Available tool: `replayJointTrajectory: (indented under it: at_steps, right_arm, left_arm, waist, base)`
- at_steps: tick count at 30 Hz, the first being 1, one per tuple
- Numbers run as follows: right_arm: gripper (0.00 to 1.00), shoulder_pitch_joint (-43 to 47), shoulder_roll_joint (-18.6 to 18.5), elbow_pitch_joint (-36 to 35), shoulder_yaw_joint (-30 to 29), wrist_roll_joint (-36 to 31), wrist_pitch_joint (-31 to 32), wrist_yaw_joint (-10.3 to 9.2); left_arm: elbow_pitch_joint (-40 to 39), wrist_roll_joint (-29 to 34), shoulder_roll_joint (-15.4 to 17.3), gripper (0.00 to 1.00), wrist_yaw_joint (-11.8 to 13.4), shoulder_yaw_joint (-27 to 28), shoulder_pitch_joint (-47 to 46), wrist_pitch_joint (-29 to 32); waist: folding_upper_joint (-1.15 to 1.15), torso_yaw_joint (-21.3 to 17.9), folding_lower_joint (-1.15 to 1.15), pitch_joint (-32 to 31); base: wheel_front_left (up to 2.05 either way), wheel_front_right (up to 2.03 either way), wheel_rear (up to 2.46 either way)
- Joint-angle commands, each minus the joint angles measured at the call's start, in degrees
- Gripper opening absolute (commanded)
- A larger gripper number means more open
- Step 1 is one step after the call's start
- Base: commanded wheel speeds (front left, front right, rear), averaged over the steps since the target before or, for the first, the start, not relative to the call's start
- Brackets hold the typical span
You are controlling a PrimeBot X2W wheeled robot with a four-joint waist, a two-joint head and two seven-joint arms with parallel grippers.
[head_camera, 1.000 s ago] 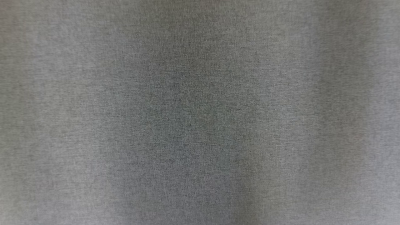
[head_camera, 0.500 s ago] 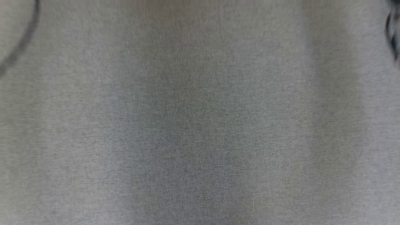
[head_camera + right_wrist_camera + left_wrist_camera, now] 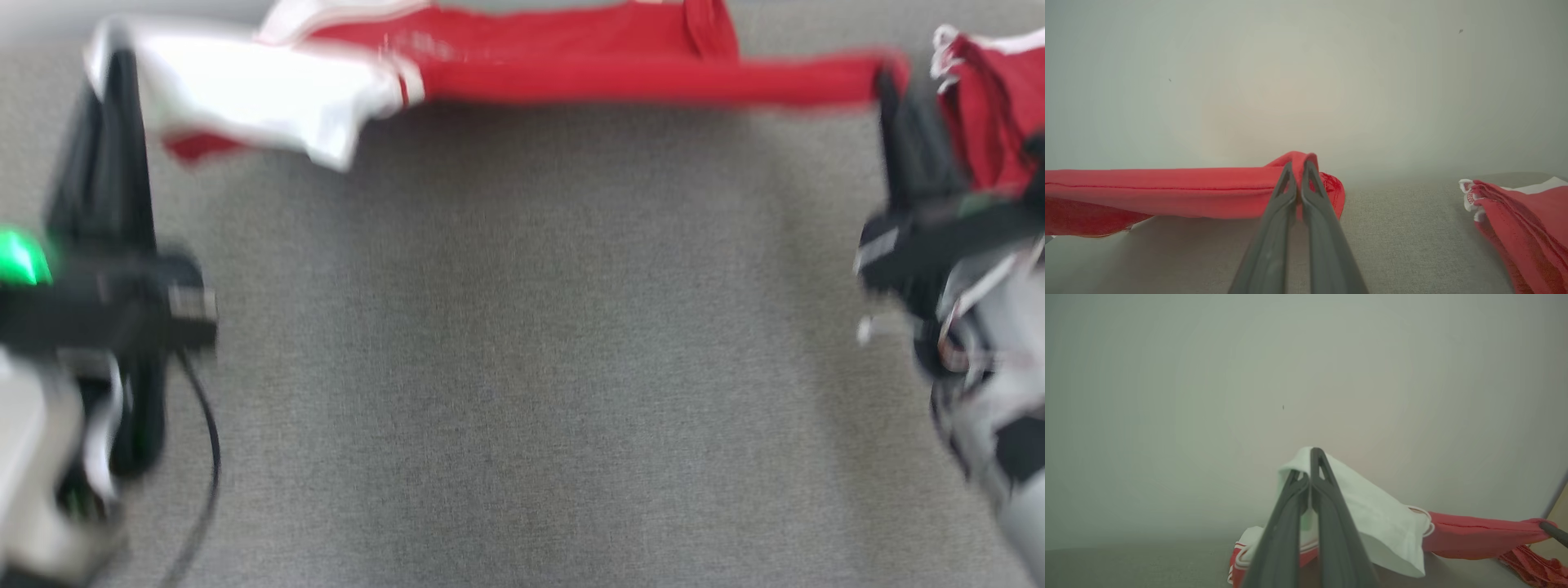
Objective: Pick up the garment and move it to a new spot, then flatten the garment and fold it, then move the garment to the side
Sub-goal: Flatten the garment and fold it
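The garment (image 3: 637, 77) is red with a white part at its left end, and it hangs stretched in a band between my two grippers over the grey surface (image 3: 522, 367). My left gripper (image 3: 114, 65) is shut on the white end (image 3: 1372, 522), fingers pressed together in the left wrist view (image 3: 1312, 461). My right gripper (image 3: 886, 86) is shut on the red end (image 3: 1167, 192), with fabric folded over its tips (image 3: 1300, 163). The head view is blurred.
A second red garment with white trim (image 3: 988, 122) lies bunched at the right, just beyond my right gripper, and it appears in the right wrist view (image 3: 1527, 232). A black cable (image 3: 208, 441) loops beside my left arm. Past the fingers stands a pale wall (image 3: 1306, 81).
The head camera has moved: the earlier pictures held plain grey cloth, and now both grippers and the stretched garment are in the picture.
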Motion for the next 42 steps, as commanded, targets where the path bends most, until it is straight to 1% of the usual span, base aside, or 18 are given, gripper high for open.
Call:
replayJointTrajectory:
  at_steps: [1,3,7,10,15,16,20,22,25,28,32,37,42]
  right_arm:
    - [0.00,3.55,-0.52,-1.49,-0.47,0.31,0.39,-0.15]
    - [0.00,8.26,-0.77,-3.73,-1.95,0.59,0.43,-0.15]
    - [0.00,17.06,-0.06,-7.37,-4.53,0.75,1.61,-0.15]
    - [0.00,22.84,0.90,-9.49,-6.25,0.76,2.50,-0.16]
    - [0.00,31.74,2.68,-10.88,-9.40,-0.61,3.33,-0.16]
    - [0.00,31.74,2.68,-10.88,-9.40,-0.61,3.33,-0.16]
    - [0.00,38.53,3.49,-11.46,-12.04,-1.94,3.86,-0.16]
    - [0.00,41.49,4.10,-11.78,-13.40,-2.58,4.11,-0.16]
    - [0.00,45.30,4.92,-12.43,-15.59,-3.58,4.88,-0.16]
    - [0.00,48.52,5.86,-13.29,-16.91,-4.94,5.97,-0.16]
    - [0.00,51.71,6.94,-14.49,-18.99,-7.20,7.64,-0.16]
    - [0.00,53.78,8.40,-15.90,-20.67,-9.14,9.25,-0.16]
    - [0.00,51.79,9.46,-17.22,-20.92,-10.39,10.63,-0.16]
  left_arm:
    - [-1.87,-0.61,0.21,0.00,0.55,0.91,4.55,-0.17]
    - [-4.32,-0.49,-0.02,0.00,1.32,2.72,10.63,-0.18]
    - [-6.93,-0.18,-2.06,0.00,1.46,5.34,20.95,-0.18]
    - [-7.10,-0.45,-5.29,0.00,1.28,7.40,27.29,-0.18]
    - [-4.94,0.68,-11.18,0.00,-0.26,9.44,37.12,-0.19]
    - [-4.94,0.68,-11.18,0.00,-0.26,9.44,37.12,-0.19]
    - [-2.40,1.72,-15.37,0.00,-2.17,10.23,43.74,-0.18]
    - [-1.28,1.85,-17.49,0.00,-3.14,11.57,46.25,-0.19]
    - [0.39,2.62,-19.44,0.00,-4.31,13.10,49.51,-0.19]
    - [2.10,3.23,-20.31,0.00,-5.58,13.16,51.81,-0.19]
    - [4.32,3.55,-21.11,0.00,-7.13,11.18,52.80,-0.12]
    - [5.38,4.25,-22.05,0.00,-7.46,11.17,52.26,-0.15]
    - [5.56,6.38,-20.89,0.00,-8.61,10.54,49.27,-0.07]
  waist:
    - [0.01,-0.18,0.02,-2.68]
    - [0.01,-0.01,0.02,-3.66]
    - [0.01,0.36,0.02,-5.54]
    - [0.01,0.64,0.02,-6.90]
    - [0.01,1.33,0.02,-9.23]
    - [0.01,1.33,0.02,-9.23]
    - [0.01,2.18,0.02,-11.47]
    - [0.01,2.52,0.02,-12.42]
    - [0.01,3.06,0.02,-13.86]
    - [0.01,3.48,0.02,-14.76]
    - [0.01,3.99,0.02,-15.31]
    - [0.01,4.16,0.02,-15.20]
    - [0.01,3.53,0.02,-14.75]
  base:
    - [0.00,0.00,0.00]
    - [0.00,0.00,0.00]
    - [0.00,0.00,0.00]
    - [0.00,0.00,0.00]
    - [0.00,0.00,0.00]
    - [0.00,0.00,0.00]
    - [0.00,0.00,0.00]
    - [0.00,0.00,0.00]
    - [0.00,0.00,0.00]
    - [0.00,0.00,0.00]
    - [0.00,0.00,0.00]
    - [0.00,0.00,0.00]
    - [0.00,0.00,0.00]
